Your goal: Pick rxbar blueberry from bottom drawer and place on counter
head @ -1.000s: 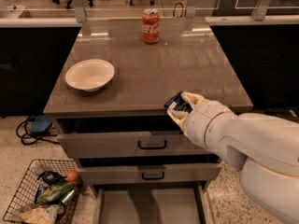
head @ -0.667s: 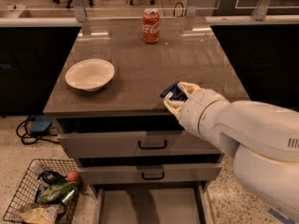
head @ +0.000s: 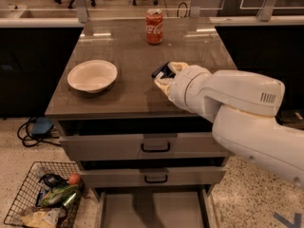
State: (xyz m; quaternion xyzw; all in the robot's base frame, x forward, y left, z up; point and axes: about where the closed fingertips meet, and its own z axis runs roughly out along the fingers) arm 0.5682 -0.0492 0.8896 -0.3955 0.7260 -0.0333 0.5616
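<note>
Over the counter [head: 124,90], end effector [head: 167,75] carried rxbar blueberry [head: 161,70] farther in.

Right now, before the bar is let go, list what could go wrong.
1. The gripper, over the counter to the right of the bowl, clamps the rxbar blueberry at a tilt. If it is released from above, the bar may bounce or slide.
2. A push farther forward could tip the cola can standing behind the gripper.
3. The bottom drawer stands open, so the base might bump it when moving.
</note>
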